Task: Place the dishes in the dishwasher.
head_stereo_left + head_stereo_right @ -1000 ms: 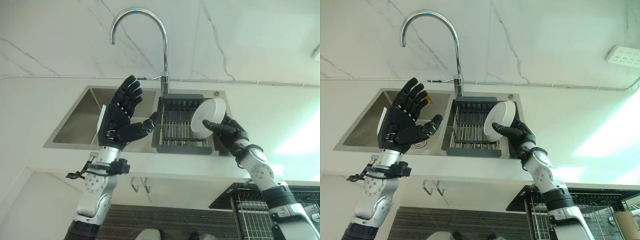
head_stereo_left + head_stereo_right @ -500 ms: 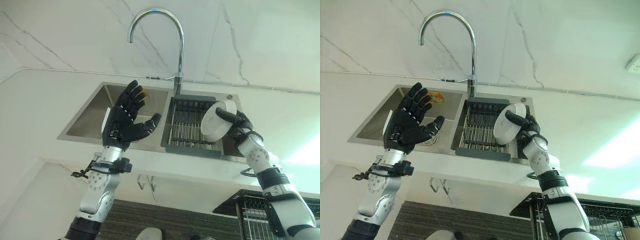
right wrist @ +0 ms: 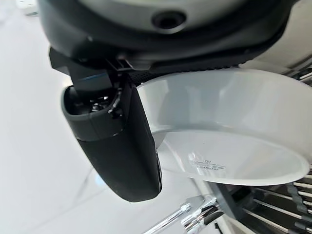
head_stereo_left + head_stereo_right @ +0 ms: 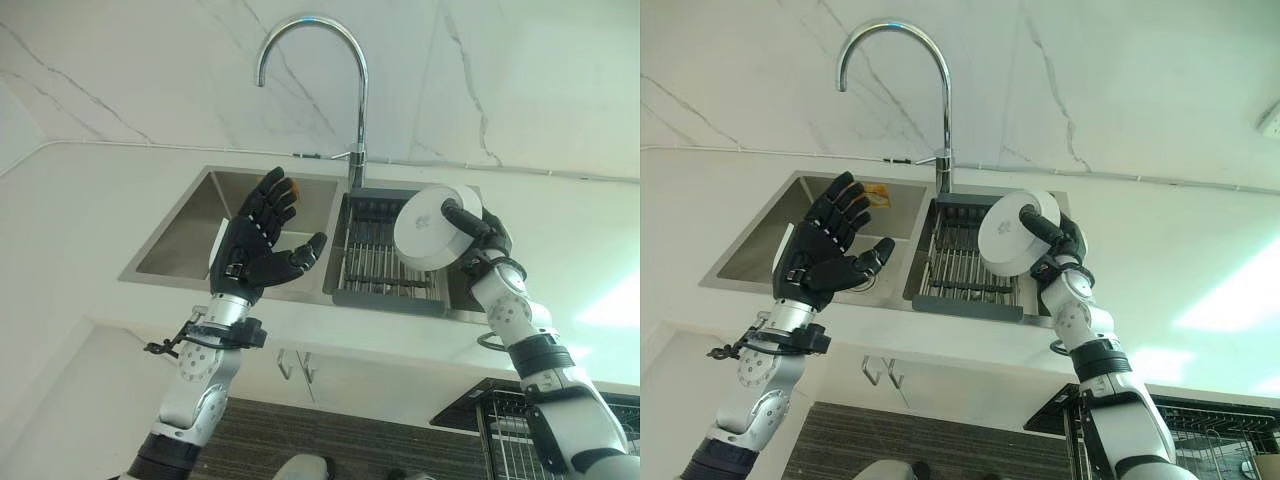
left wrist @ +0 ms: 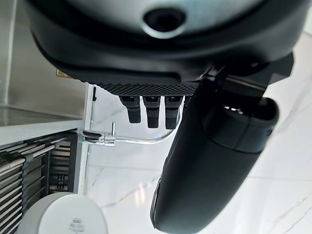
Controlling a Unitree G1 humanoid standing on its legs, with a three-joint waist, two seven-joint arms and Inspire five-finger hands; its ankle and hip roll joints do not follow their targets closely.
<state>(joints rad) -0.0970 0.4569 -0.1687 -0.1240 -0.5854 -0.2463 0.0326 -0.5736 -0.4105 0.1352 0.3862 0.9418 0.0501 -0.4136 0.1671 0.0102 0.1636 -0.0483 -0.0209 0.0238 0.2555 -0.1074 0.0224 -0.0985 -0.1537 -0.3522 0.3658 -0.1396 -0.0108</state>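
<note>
Transfer step: right hand clamps round white ceramic bowl above dark slatted sink rack. Left hand spread, empty. Next: carry it down to black wire dishwasher rack.

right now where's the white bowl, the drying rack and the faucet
white bowl [image 4: 428,225], left eye view, on its underside
drying rack [image 4: 372,262], left eye view, on its bars
faucet [image 4: 944,120], right eye view, on its upright pipe
</note>
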